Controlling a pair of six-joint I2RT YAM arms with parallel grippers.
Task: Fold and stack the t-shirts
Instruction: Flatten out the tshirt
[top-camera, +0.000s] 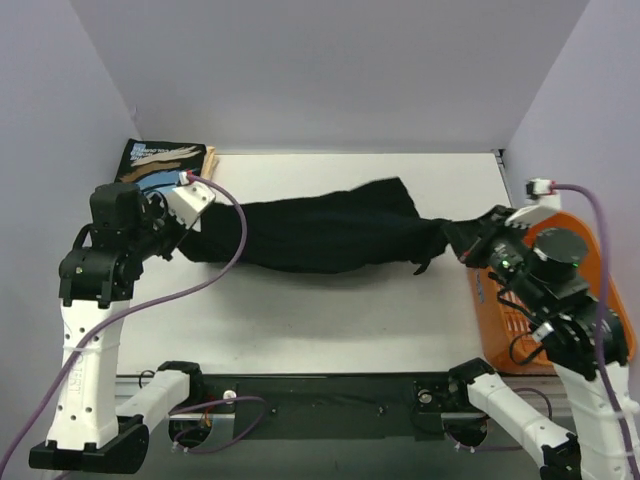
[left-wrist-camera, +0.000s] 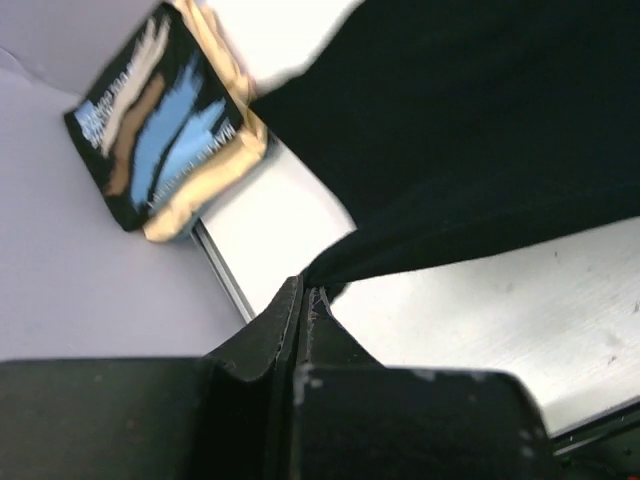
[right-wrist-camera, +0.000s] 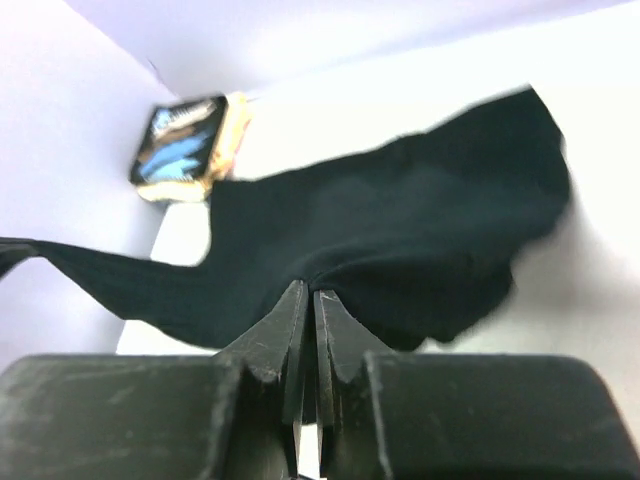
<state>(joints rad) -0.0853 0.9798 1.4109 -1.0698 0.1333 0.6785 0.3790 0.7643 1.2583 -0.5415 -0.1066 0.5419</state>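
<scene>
Both arms are on the black shirt (top-camera: 320, 235): left gripper (left-wrist-camera: 305, 295) pinching its left end, right gripper (right-wrist-camera: 305, 292) pinched tight on the right end, cloth stretched between them across the middle of the table (top-camera: 330, 320). The printed shirt (top-camera: 165, 160) lies folded on the cream shirt (left-wrist-camera: 235, 110) in the far-left corner. This looks like the spreading step; next it needs laying flat with even tension.

A: Any writing we can read?
B: We see white lettering on the brush-stroke t-shirt (left-wrist-camera: 150, 130), in lines beside the blue and tan strokes.
A: Legible?
B: No. Too small and blurred in all three views; we log no words.
</scene>
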